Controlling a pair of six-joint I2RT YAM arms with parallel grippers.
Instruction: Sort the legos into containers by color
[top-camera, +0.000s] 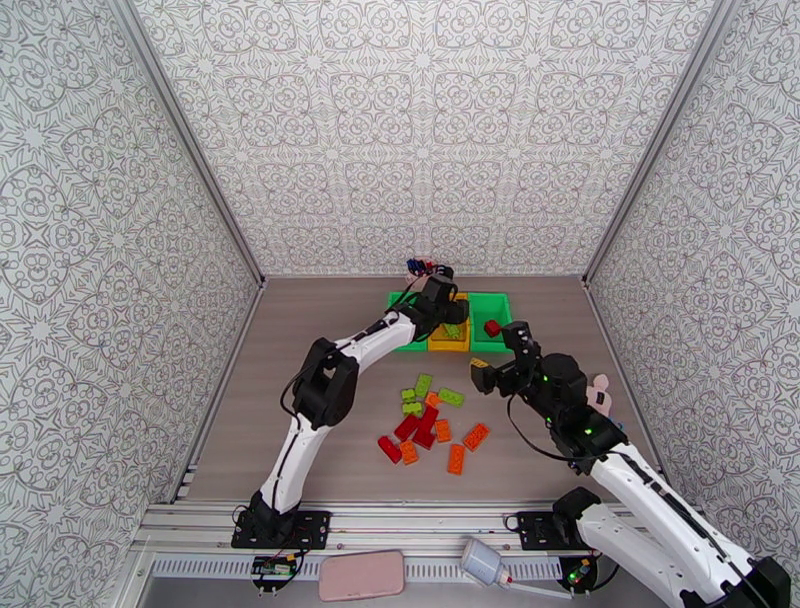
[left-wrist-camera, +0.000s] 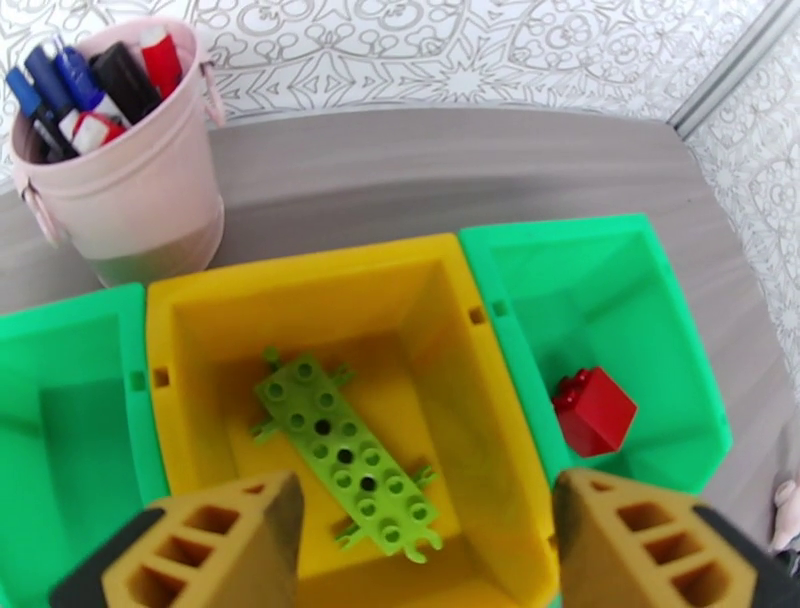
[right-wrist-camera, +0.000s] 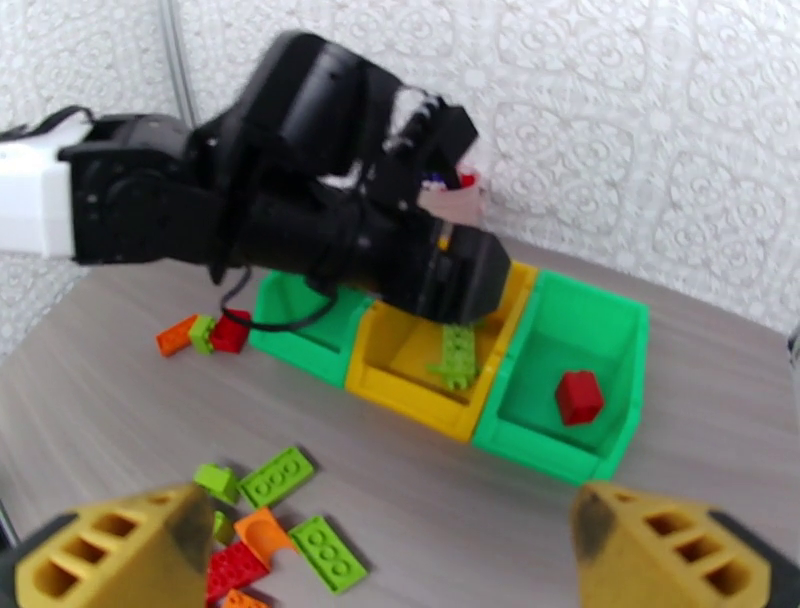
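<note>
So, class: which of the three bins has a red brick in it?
The green bin at the row's right end holds the red brick; the yellow middle bin holds a long green brick.

Bright, even, diffuse light; shadows are faint and soft. The right wrist view is slightly blurred, most on the left arm (right-wrist-camera: 300, 210) at upper left. The left pincer (left-wrist-camera: 425, 542) looks soft-focused at the bottom of its view.

Work cell: 3 patterned walls (top-camera: 420, 130) enclosing 1 wood-grain tabletop (top-camera: 300, 400).
Beyond the left claw (left-wrist-camera: 425, 490) stands the back wall (left-wrist-camera: 450, 50), white with a grey ornamental print. The same print covers the side walls (top-camera: 90, 300), left of the left claw and right of the right claw (right-wrist-camera: 388, 510). 2 metal corner posts (top-camera: 190, 150) join the panels. The tabletop under both claws is grey-brown and matt. An aluminium rail (top-camera: 400, 520) runs along the near edge. Light is even; shadows are soft.
</note>
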